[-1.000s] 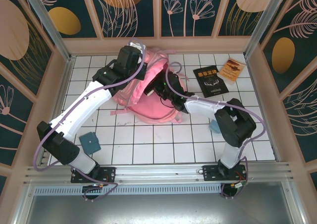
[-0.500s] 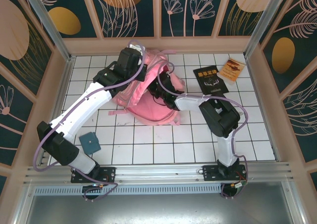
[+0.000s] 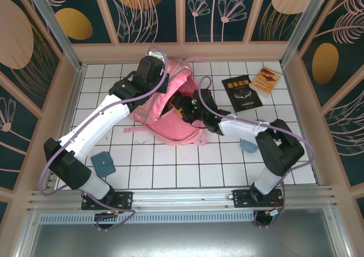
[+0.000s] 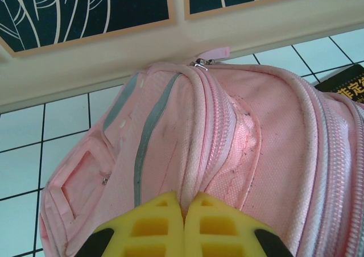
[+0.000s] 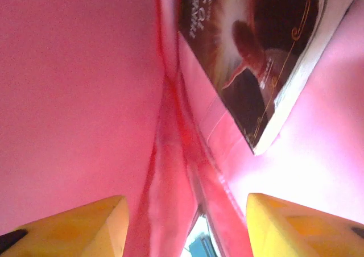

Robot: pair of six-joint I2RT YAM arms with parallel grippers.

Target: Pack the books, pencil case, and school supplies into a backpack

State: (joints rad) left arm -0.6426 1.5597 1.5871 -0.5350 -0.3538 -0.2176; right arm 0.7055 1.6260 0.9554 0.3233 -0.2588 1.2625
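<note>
The overhead view is bright and even, lit diffusely from above. The arms (image 3: 108, 117) throw only soft, pale shadows on the white worktop (image 3: 170, 171), and the frame posts (image 3: 51, 24) bow slightly near the edges. The left wrist view is crisp on the backpack (image 4: 244, 126) and softer at the left claw (image 4: 183, 211) along the bottom. The right wrist view glows saturated pink and washes out at lower right, with the book (image 5: 250, 52) and the right claw (image 5: 186, 211) blurred.

The pink backpack (image 3: 176, 129) lies open on the tiled desk (image 3: 170, 171), a brownish-cover book (image 5: 250, 58) inside it. The black book (image 3: 243, 93) and the orange booklet (image 3: 266, 78) lie flat just to its right.
</note>
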